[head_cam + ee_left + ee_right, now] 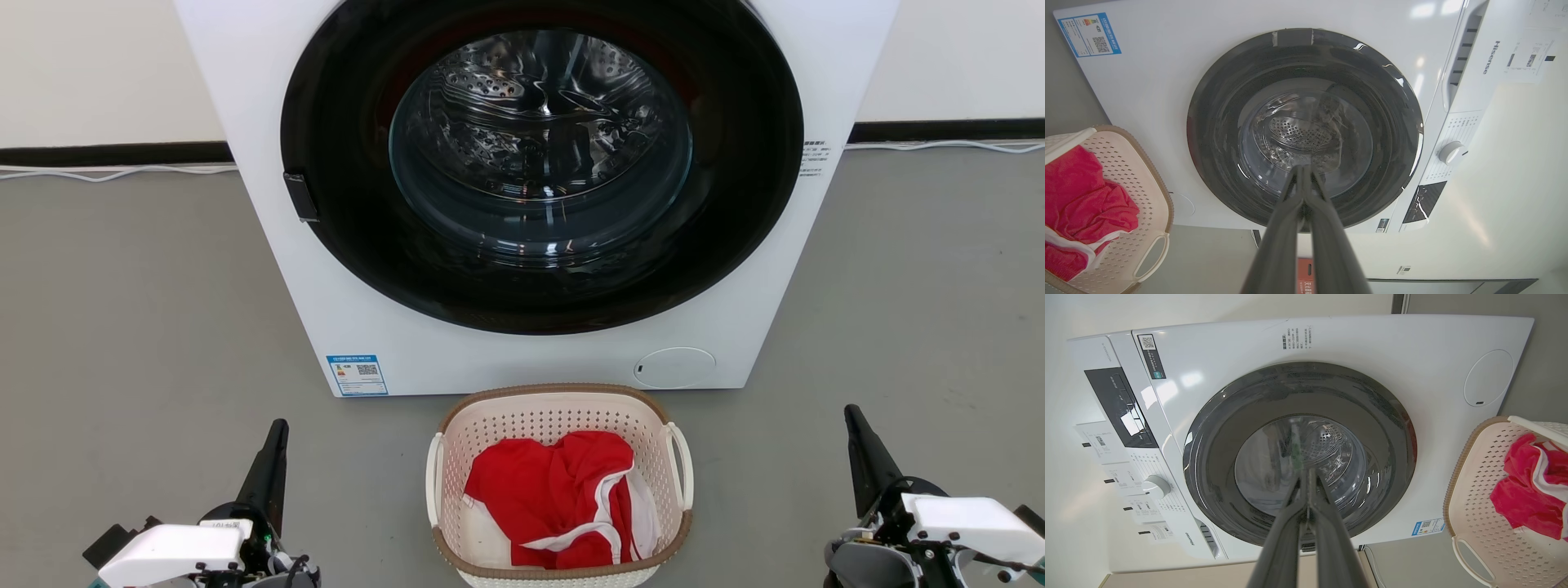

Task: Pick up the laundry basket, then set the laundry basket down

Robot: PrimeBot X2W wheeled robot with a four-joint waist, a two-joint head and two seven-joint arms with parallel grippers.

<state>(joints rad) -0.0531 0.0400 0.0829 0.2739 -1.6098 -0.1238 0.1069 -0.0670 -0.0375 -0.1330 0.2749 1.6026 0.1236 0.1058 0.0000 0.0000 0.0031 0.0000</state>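
The laundry basket (560, 416) sits on the grey floor just in front of the washing machine, cream-white and perforated with a brown rim and white loop handles on both sides. It holds a red garment with white trim (563, 498). My left gripper (277, 433) is low at the left, well apart from the basket, its dark fingers pressed together with nothing between them. My right gripper (853, 416) stands off to the right, also shut and empty. The basket (1126, 179) lies at the left edge of the left wrist view, and the same basket (1478, 498) at the right edge of the right wrist view.
The white front-loading washing machine (326, 269) stands close behind the basket, its round dark door (539, 163) shut. Grey floor (122, 310) spreads to both sides. White cables run along the wall's dark skirting (106, 155).
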